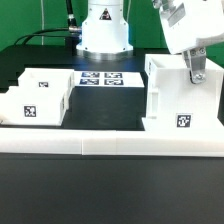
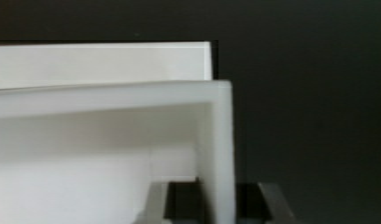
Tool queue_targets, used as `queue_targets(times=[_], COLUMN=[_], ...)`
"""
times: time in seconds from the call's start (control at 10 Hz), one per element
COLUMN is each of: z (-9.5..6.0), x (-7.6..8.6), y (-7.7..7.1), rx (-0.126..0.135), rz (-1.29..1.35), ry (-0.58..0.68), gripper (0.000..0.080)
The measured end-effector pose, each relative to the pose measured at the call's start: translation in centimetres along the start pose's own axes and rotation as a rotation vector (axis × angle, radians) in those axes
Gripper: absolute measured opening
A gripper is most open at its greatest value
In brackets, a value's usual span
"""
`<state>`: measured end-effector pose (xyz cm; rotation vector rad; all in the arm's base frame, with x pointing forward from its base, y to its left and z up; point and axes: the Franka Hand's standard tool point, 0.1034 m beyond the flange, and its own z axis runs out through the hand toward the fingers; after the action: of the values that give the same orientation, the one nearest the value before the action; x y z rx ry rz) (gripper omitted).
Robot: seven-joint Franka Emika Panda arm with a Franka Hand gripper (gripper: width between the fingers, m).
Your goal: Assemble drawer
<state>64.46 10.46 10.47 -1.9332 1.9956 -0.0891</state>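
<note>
The tall white box housing [image 1: 178,100] stands at the exterior view's right, right behind the border bar, with a tag on its front face. My gripper [image 1: 196,70] comes down from above and is shut on the housing's upper wall. In the wrist view, the gripper [image 2: 217,200] straddles the wall's thin white edge [image 2: 215,140], and both dark fingers [image 2: 178,203] press against it. The smaller white trays [image 1: 38,95] sit close together at the exterior view's left, each showing a tag. Their knobs are not visible.
The long low white border bar [image 1: 100,146] runs along the table's front. The marker board [image 1: 100,78] lies flat at the back, before the arm's base [image 1: 105,35]. The table top [image 1: 105,110] is black.
</note>
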Motion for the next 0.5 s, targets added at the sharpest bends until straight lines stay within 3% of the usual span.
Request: queue_targets(times=[0.4,0.5], z=[0.15,0.17], x=[0.0,-0.02], y=[-0.05,-0.04], rx=[-0.008,-0.008], rz=[0.007,0.005], ry=[-0.003,-0.003], gripper=[0.0061,0.0228])
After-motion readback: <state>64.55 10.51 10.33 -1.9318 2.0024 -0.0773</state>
